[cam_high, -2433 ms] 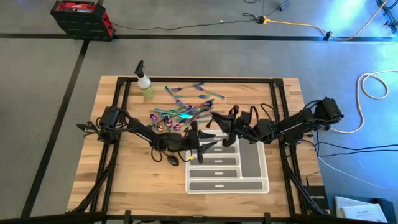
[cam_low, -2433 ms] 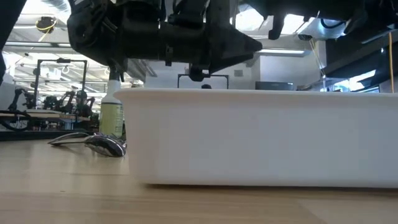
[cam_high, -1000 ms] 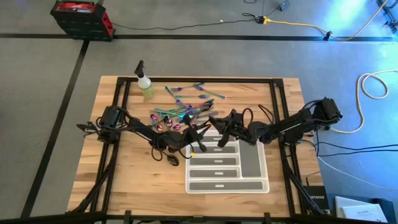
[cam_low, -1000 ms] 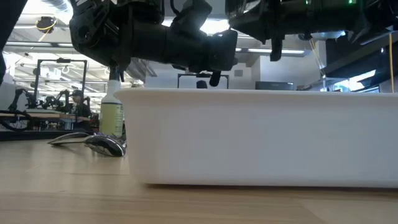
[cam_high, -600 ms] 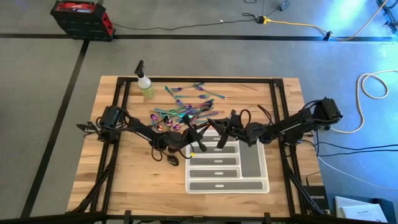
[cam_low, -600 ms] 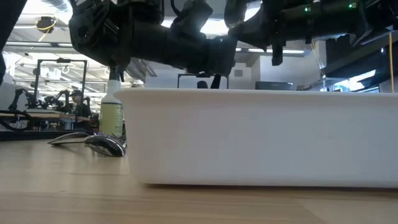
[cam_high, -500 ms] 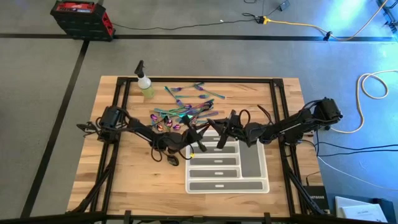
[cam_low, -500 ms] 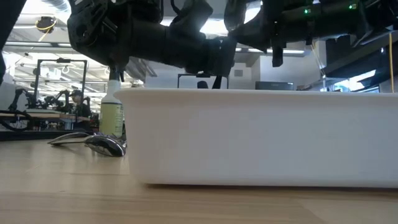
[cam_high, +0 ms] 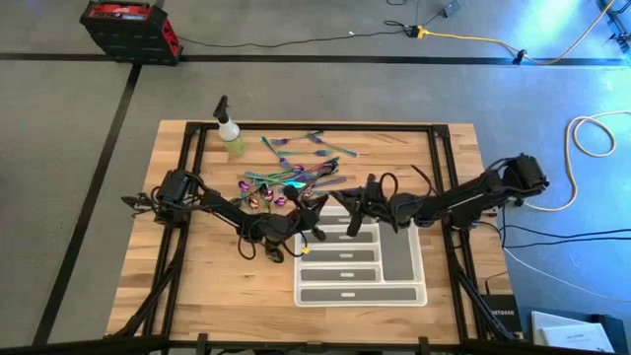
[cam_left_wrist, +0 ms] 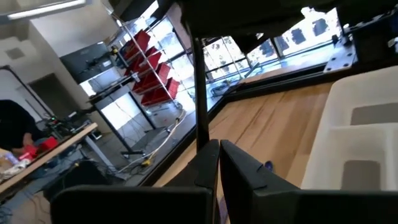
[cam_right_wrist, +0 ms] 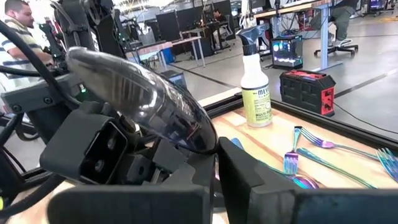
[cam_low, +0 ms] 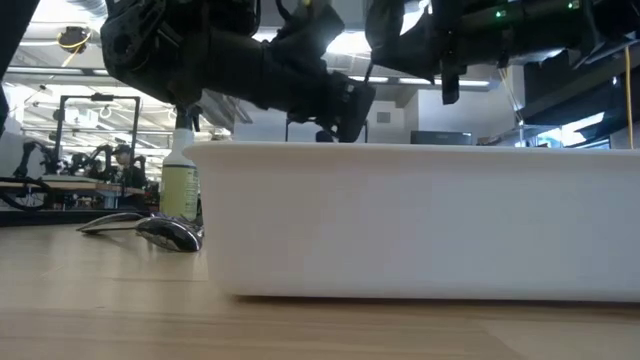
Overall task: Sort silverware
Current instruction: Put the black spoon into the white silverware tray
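Observation:
The silverware lies in an iridescent heap (cam_high: 286, 177) on the wood left of the white tray's (cam_high: 414, 268) far end. A few more pieces (cam_high: 314, 146) lie farther back, and forks (cam_right_wrist: 298, 155) show in the right wrist view. Both grippers meet above the tray's far left corner. My left gripper (cam_high: 319, 205) and my right gripper (cam_high: 341, 199) are both shut. Between them is a dark spoon, whose shiny bowl (cam_right_wrist: 143, 93) stands up in front of my right gripper (cam_right_wrist: 216, 158). A slim dark handle (cam_left_wrist: 199, 93) rises from my left gripper (cam_left_wrist: 217, 155). My left gripper pinches the lower end of the slim dark handle (cam_left_wrist: 203, 142) between its two fingertips, coming in level from the table's left. The handle stands up across the fingers toward the right arm, clear of the table and tray. My right gripper pinches the dark spoon just below its bowl (cam_right_wrist: 208, 144), coming in level from the table's right. The bowl sticks out beyond the fingers, lifted clear. The handle below is hidden by the fingers.
A yellow-green spray bottle (cam_high: 233, 138) stands at the far left of the table. The tray's tall white wall (cam_low: 400, 220) fills the low view, and a spoon (cam_low: 150, 228) lies on the wood left of it. A person (cam_right_wrist: 18, 25) stands beyond the table.
My left gripper has rolled about its own axis and its tip has tipped, while moving toward the back to the tray's far left corner. My right gripper has tilted slightly. My left gripper has closed and my right has stayed shut, both close together.

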`<state>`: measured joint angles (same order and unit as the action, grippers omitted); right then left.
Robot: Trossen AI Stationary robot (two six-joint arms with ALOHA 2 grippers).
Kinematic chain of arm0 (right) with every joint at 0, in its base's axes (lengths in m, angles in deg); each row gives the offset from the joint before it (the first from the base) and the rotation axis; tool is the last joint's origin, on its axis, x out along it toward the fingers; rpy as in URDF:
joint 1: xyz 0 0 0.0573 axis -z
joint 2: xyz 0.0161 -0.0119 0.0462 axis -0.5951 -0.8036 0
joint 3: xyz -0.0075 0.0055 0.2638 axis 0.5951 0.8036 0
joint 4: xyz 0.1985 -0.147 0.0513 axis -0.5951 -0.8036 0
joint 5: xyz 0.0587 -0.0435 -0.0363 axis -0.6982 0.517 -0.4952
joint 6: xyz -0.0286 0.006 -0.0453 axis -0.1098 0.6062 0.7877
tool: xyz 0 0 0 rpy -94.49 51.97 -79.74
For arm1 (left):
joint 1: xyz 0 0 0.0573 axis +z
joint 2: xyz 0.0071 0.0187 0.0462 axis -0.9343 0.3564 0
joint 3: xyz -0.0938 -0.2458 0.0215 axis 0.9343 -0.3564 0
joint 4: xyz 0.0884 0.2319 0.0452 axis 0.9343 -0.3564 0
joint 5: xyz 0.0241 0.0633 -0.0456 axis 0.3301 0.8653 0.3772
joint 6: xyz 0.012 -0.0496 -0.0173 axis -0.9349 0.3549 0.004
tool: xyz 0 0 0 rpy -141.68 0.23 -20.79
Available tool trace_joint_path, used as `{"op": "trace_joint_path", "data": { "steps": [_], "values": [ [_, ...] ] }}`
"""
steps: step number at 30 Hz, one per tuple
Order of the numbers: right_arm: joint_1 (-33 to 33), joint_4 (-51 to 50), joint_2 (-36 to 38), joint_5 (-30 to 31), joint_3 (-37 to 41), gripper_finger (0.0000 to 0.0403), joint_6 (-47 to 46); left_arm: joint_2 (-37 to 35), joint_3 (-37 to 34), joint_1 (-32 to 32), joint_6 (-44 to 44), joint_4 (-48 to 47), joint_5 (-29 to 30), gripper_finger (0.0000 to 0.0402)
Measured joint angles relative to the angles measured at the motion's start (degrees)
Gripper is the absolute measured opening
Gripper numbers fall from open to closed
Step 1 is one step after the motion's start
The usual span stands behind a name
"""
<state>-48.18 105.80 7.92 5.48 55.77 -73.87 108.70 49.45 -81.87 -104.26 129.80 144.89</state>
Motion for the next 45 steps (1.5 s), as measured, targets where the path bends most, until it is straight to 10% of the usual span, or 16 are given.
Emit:
{"op": "trace_joint_path", "data": {
  "steps": [18,30,45],
  "values": [
    [-5.31,-0.52,1.80,11.38,0.00,0.0000,-8.66,-0.85,-0.37,-3.70,-10.94,-0.01,13.66,0.0000],
    [-7.91,15.56,-13.12,26.71,0.00,0.0000,-29.28,-8.70,-11.74,-4.26,6.67,0.02,16.24,0.0000],
    [-8.69,19.60,-24.04,27.02,-4.73,0.0000,-37.97,-10.10,-13.94,-4.11,10.55,-0.21,15.93,0.0000]
  ]
}}
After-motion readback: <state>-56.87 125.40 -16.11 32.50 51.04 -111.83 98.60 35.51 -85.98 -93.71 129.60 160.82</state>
